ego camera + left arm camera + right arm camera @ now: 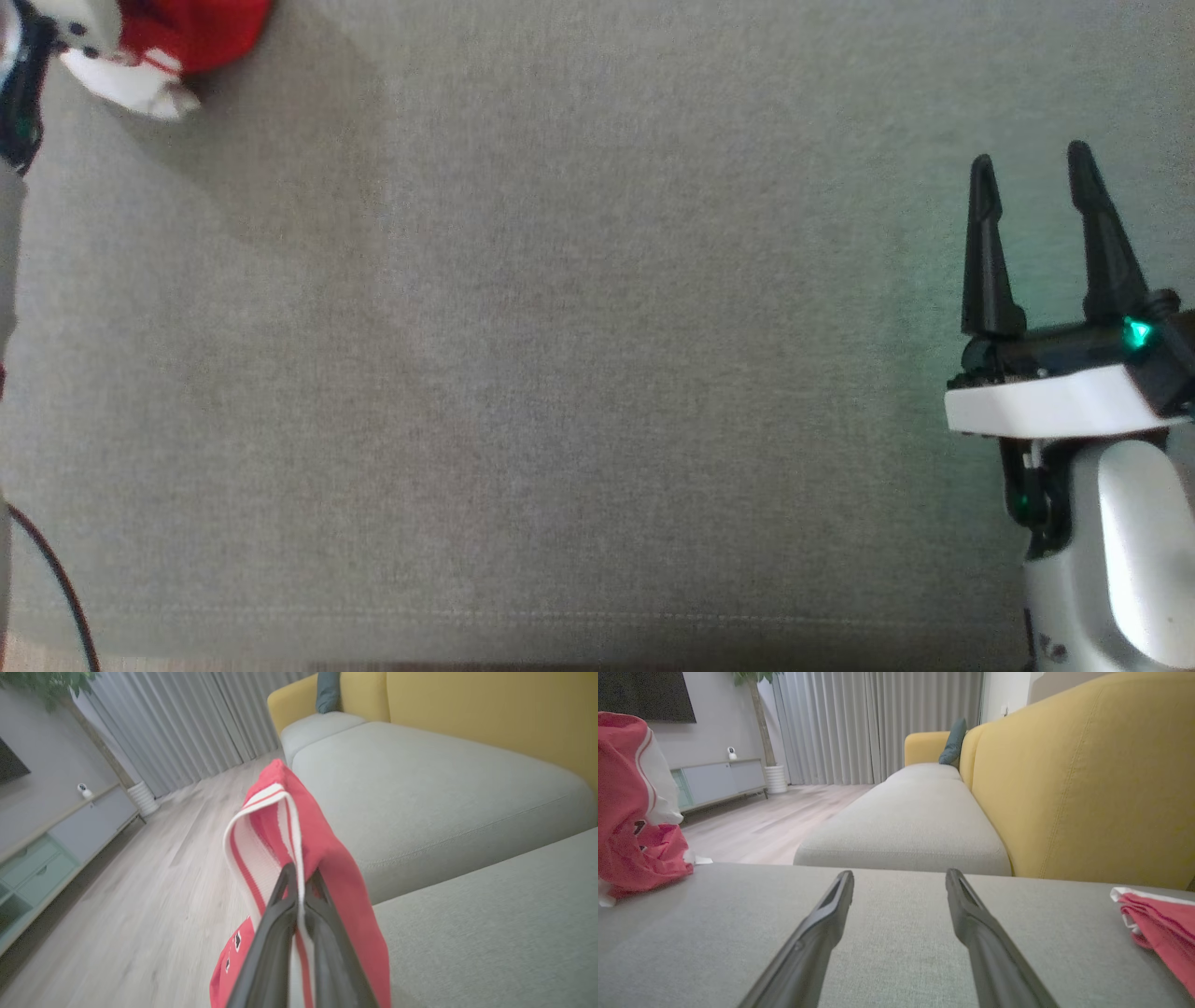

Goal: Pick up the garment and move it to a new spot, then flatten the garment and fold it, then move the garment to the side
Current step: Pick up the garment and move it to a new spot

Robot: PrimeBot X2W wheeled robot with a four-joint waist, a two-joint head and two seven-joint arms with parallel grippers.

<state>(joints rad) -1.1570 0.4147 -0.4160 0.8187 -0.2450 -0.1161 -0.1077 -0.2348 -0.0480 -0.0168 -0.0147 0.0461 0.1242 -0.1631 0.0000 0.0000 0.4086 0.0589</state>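
Your left gripper [301, 872] is pinching the garment [336, 858] by its white ribbed hem, fingers closed tight on the fabric, so the red cloth is bunching and hanging at the far left of the cushion [560, 373], its lower part seemingly touching the seat. Your right gripper [1027, 168] is hovering at the near right, fingers spread wide and holding nothing. It is sitting well apart from the garment, probably so the broad middle can serve as the new spot for flattening.
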